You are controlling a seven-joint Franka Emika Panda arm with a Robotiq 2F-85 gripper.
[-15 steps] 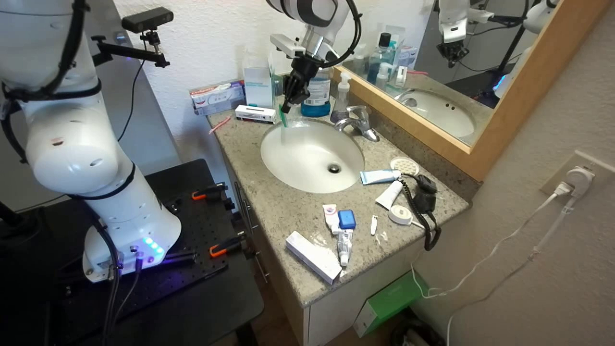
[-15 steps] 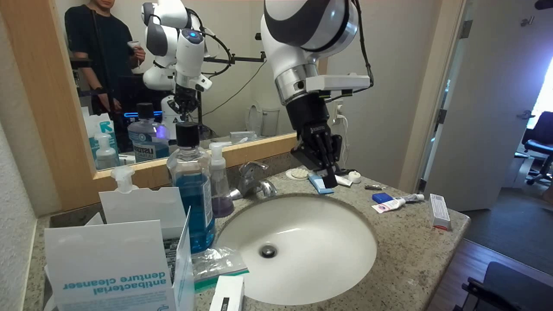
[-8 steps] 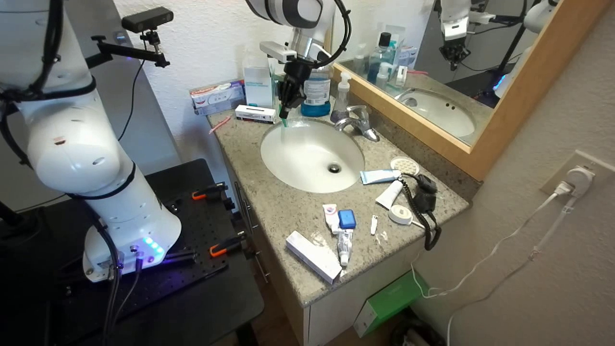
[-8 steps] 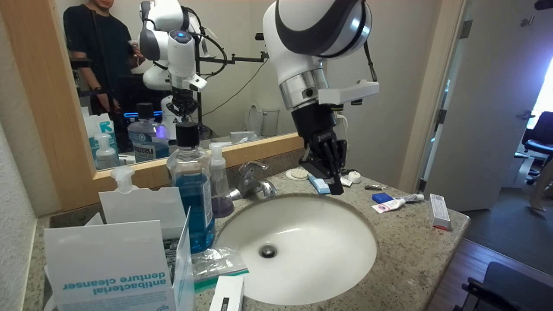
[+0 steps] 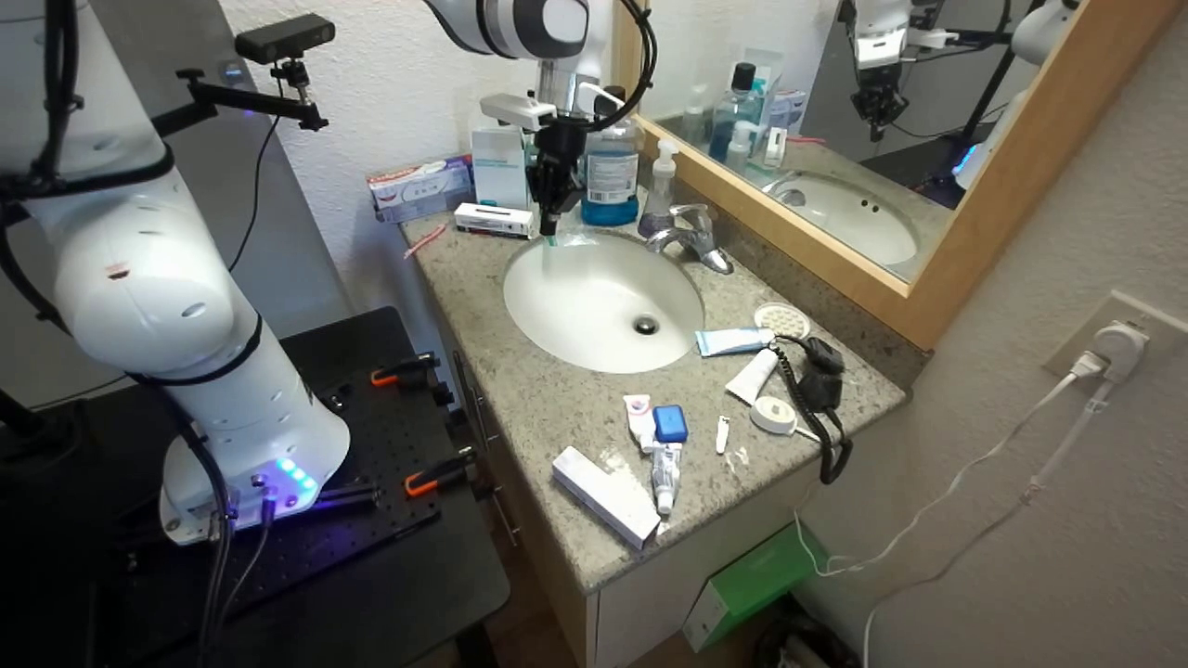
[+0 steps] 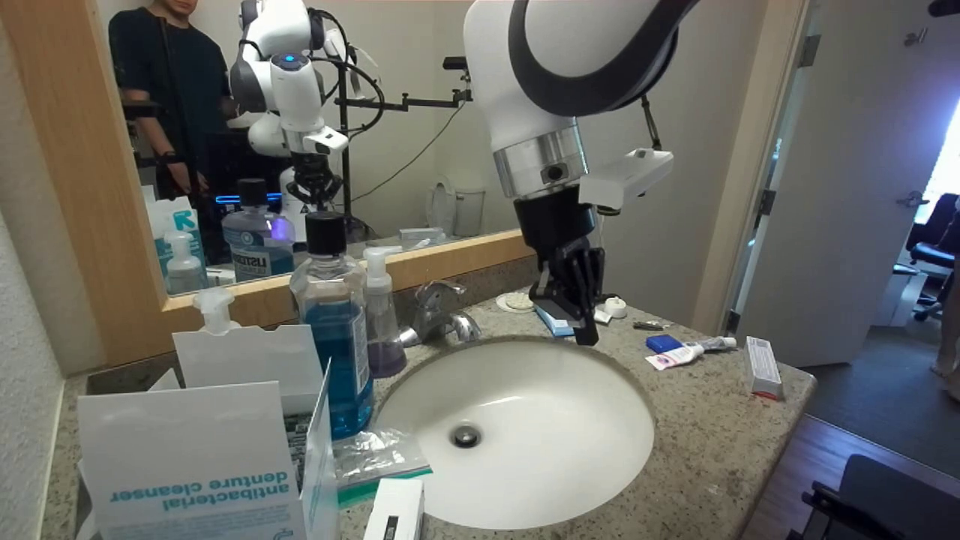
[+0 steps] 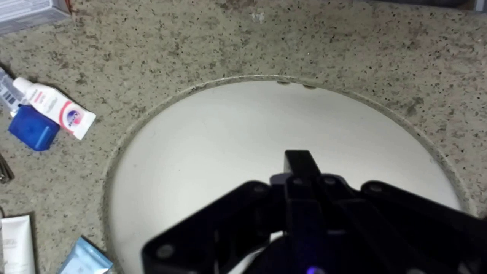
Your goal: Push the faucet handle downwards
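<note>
The faucet handle [image 5: 689, 211] is a short silvery lever on top of the small chrome faucet at the basin's mirror-side rim. It also shows in an exterior view [image 6: 444, 288], raised above the curved spout [image 6: 465, 328]. It is out of the wrist view. My gripper [image 5: 548, 226] is black, points down and hangs above the white basin [image 5: 594, 334], apart from the faucet. It also shows in an exterior view [image 6: 587, 334]. In the wrist view its fingertips [image 7: 301, 163] are pressed together with nothing between them.
A tall blue mouthwash bottle [image 6: 337, 352] and a soap pump bottle [image 6: 384, 322] stand beside the faucet. Open white boxes [image 6: 202, 450] stand near them. Toothpaste tubes [image 5: 733, 341] and a blue case [image 5: 670, 423] lie on the counter. The mirror frame [image 5: 780, 218] rises behind the faucet.
My gripper has moved down a little toward the basin and turned more upright. It stays shut. The faucet and its handle have not moved.
</note>
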